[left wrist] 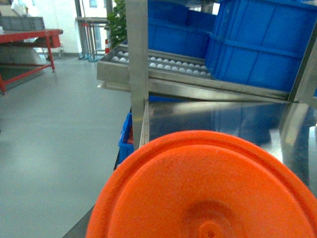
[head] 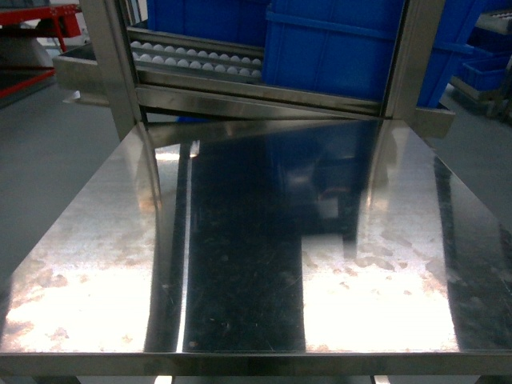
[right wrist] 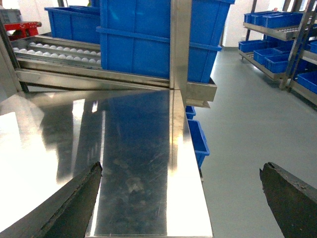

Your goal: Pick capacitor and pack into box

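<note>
No box shows in any view. An orange round capacitor (left wrist: 208,188) with a raised rim and a small centre boss fills the bottom of the left wrist view. It hides the place where my left gripper's jaws would be, so the left fingers are not visible. My right gripper (right wrist: 181,203) is open over the right edge of the steel table (right wrist: 133,148). Its dark fingers (right wrist: 74,208) stand far apart with nothing between them. Neither gripper appears in the head view.
The bare steel table (head: 256,240) ends at a tilted roller rack (head: 200,60) carrying large blue bins (head: 352,48), framed by steel posts (head: 120,64). Small blue bins (right wrist: 198,141) sit on the floor at the table's right side. Grey floor lies on both sides.
</note>
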You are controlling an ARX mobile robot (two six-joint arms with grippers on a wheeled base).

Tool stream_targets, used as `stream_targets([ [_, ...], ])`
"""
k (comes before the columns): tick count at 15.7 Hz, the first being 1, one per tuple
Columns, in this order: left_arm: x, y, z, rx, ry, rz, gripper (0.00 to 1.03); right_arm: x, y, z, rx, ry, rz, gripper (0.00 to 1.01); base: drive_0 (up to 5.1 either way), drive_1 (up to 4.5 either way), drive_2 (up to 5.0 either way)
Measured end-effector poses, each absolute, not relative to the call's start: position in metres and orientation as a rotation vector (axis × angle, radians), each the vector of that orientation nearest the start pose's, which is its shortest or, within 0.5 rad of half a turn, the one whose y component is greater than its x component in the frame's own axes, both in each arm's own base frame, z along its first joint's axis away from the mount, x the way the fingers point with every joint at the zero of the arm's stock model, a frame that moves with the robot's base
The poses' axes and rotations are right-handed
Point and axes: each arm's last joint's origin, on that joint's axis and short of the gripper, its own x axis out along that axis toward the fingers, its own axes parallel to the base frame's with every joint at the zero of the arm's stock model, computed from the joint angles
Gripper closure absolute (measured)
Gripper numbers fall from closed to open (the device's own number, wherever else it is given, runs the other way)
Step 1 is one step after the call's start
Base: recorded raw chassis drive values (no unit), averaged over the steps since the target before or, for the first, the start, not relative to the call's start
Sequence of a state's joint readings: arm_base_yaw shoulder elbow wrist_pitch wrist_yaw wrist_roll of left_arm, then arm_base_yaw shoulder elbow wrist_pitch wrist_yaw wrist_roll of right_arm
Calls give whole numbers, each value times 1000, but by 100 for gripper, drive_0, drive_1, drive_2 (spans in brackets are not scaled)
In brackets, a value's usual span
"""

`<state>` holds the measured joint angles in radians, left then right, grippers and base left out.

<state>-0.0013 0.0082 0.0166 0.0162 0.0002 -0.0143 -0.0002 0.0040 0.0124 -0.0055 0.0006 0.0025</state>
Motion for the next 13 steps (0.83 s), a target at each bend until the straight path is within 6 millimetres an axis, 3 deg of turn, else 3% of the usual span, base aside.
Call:
stream_targets([
  [13,97,0,167,-14,1,0,60,97,0,167,2,-3,0,3,0,0,0],
])
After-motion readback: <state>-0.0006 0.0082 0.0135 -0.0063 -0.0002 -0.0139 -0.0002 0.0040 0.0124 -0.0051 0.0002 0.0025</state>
